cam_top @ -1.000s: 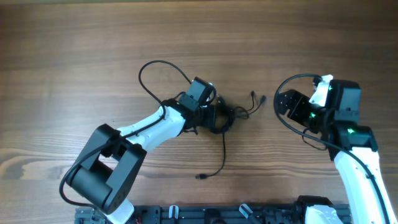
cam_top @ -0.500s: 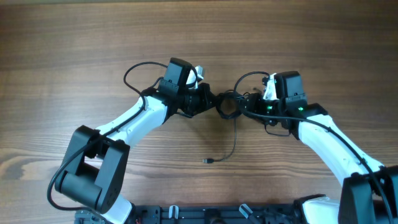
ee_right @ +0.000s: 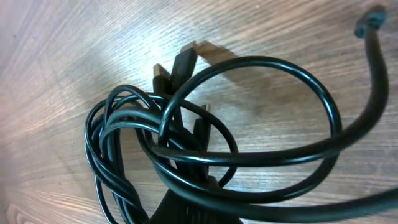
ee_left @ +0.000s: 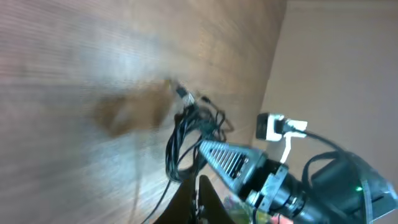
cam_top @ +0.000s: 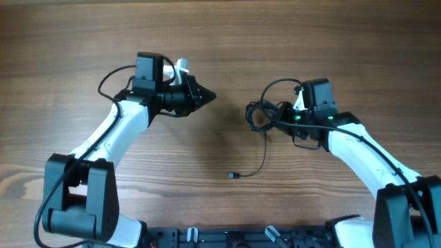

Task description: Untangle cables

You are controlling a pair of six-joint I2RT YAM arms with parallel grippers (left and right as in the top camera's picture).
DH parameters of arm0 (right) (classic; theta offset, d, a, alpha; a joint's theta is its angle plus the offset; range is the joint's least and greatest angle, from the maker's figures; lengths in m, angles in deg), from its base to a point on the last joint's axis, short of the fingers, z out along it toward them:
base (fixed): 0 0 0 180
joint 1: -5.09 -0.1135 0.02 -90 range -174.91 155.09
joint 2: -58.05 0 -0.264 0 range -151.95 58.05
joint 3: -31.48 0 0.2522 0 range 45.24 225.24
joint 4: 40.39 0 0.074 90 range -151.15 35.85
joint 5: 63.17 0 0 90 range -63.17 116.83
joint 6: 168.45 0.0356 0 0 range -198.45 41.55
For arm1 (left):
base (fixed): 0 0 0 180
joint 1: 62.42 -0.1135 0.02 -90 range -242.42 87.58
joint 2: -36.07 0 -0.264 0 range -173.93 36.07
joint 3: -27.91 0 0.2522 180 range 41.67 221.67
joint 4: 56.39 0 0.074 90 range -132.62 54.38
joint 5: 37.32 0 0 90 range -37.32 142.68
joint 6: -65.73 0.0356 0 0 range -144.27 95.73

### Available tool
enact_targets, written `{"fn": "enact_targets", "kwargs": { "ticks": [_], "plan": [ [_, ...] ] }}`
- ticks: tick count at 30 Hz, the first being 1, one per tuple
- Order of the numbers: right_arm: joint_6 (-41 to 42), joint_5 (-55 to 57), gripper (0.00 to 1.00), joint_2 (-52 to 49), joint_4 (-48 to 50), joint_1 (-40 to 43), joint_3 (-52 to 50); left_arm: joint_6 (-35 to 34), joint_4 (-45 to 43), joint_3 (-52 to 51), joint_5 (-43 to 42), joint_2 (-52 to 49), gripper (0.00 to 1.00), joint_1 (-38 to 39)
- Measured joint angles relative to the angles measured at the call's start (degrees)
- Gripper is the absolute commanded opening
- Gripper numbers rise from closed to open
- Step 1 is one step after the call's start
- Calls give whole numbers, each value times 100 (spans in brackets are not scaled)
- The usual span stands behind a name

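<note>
The cables (cam_top: 256, 117) form a loose black bundle right of the table's middle. One strand trails down to a small plug (cam_top: 231, 176). My right gripper (cam_top: 266, 120) is shut on the bundle. In the right wrist view the loops (ee_right: 205, 155) wrap around its dark fingers (ee_right: 193, 208), with plug ends (ee_right: 180, 62) lying on the wood. My left gripper (cam_top: 209, 97) points right, shut and empty, a short gap left of the bundle. The left wrist view shows its closed fingertips (ee_left: 200, 199), the bundle (ee_left: 186, 140) beyond them, and the right gripper's ribbed finger (ee_left: 227, 163).
The wooden table (cam_top: 207, 34) stretches all around. Thicker black arm cables (cam_top: 275, 86) arc above the left arm (cam_top: 110, 79) and the right arm. The robot's base frame (cam_top: 227, 238) runs along the front edge.
The right gripper came in from the right and shut on the bundle. The left gripper, which was at the bundle, pulled away to the upper left without it.
</note>
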Motion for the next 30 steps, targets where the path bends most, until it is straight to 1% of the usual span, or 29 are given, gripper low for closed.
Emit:
{"fn": "enact_targets", "kwargs": {
  "ticks": [1,2,3,6,11,14,16,17,18,19,20,22,23,24,28,30],
  "plan": [
    [2,0,4,0,0,-2,0,168,306,0,2,0,26,46],
    [0,-4,4,0,2,-2,-2,271,385,0,11,-2,46,63],
    [-44,-31,4,-2,4,-2,-4,378,472,0,74,0,54,76],
    [-236,-365,4,-2,219,-22,-4,487,372,0,297,-2,58,160],
    [-481,-1215,4,-7,623,-190,-15,507,-68,0,616,-2,57,579],
    [-505,-1652,4,-7,863,-240,-15,509,-83,0,804,-2,53,739],
    [-503,-1888,4,-7,949,-240,-15,509,-96,0,881,-2,48,756],
    [-503,-1950,4,-7,946,-240,-15,509,-85,0,940,-2,40,765],
    [-503,-1985,4,-7,942,-240,-15,507,-46,0,1049,-2,30,774],
    [-503,-2028,4,-7,935,-240,-15,516,-31,0,1130,-2,27,785],
    [-503,-2039,4,-7,905,-240,-15,531,-28,0,1185,-2,22,800],
    [-503,-2050,4,-7,879,-240,-15,538,-39,0,1274,-2,15,833],
    [-503,-2050,4,-7,876,-240,-15,535,-42,0,1281,-2,8,841],
    [-503,-2050,4,-7,872,-240,-15,544,-44,0,1290,-2,4,841],
    [-503,-2061,4,-7,859,-240,-15,553,-22,0,1300,-2,4,841],
    [-503,-2076,4,-7,857,-247,-15,551,153,0,1305,-2,9,841]
  ]
}}
